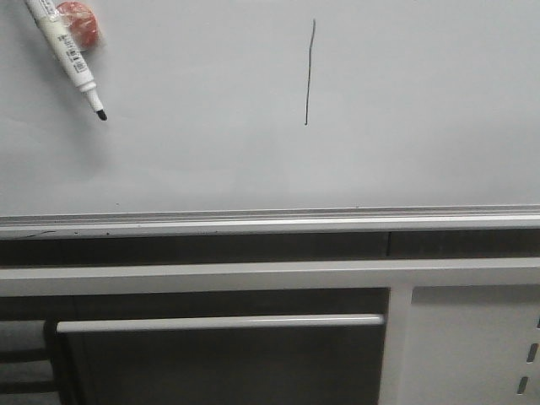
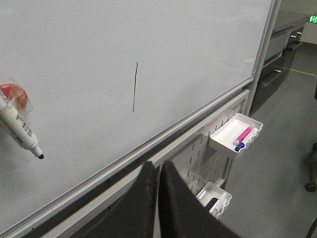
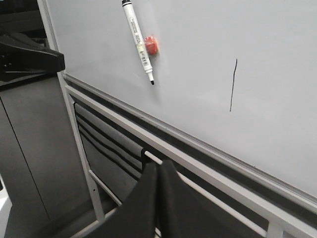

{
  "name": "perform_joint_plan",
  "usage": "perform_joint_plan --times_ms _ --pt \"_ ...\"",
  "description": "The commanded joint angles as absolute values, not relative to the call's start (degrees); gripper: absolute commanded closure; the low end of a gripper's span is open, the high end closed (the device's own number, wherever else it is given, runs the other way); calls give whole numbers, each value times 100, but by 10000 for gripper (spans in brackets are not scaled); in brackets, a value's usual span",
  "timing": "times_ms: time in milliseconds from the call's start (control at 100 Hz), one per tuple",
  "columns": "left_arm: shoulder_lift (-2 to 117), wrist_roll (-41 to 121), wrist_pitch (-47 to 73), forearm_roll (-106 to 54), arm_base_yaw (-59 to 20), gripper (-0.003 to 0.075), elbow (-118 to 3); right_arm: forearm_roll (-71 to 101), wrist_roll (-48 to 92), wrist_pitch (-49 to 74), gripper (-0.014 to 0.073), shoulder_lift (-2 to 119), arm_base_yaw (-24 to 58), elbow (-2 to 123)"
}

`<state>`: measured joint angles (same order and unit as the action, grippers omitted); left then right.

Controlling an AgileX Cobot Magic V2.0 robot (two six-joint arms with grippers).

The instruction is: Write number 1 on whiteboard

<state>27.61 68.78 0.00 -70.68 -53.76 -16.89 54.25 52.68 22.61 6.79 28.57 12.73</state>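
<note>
The whiteboard (image 1: 211, 101) fills the upper front view, with a silver rail along its bottom edge. The number 1 (image 1: 310, 72), a thin dark vertical stroke, is drawn on it right of centre. It also shows in the left wrist view (image 2: 134, 86) and the right wrist view (image 3: 233, 85). A white marker pen (image 1: 66, 49) with a black tip hangs on the board at upper left, beside a red round holder (image 1: 78, 23). My left gripper (image 2: 158, 166) is shut and empty, below the board. My right gripper (image 3: 158, 164) is shut and empty, below the rail.
A white metal frame (image 1: 253, 277) with a horizontal bar (image 1: 219, 322) stands under the board. White trays (image 2: 237, 133) holding a pink and a blue marker hang on a pegboard at the board's right. A dark cabinet (image 3: 25, 59) stands at the left.
</note>
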Motion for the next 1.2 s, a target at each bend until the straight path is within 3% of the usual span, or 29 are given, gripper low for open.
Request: perform_joint_plan --times_ms 0,430,550,640,730,1190 --pt "2775 6881 -115 -7108 -5376 741 -1867 5588 5270 1958 637 730 2840 1421" --pt "2775 6753 -333 -6951 -5376 741 -1841 5588 5270 1958 637 730 2840 1421" --pt "2775 4810 -1210 -5022 -5213 741 -1715 5588 5270 1958 637 730 2840 1421" --pt "2775 2645 -1794 -2838 -4778 741 -1377 5588 5270 1958 637 730 2840 1421" --pt "2605 1571 -1698 -1812 -4325 741 -1162 5588 5270 1958 637 730 2840 1421" --pt "480 222 -350 -371 -1493 741 -185 5588 5270 1958 637 730 2840 1421"
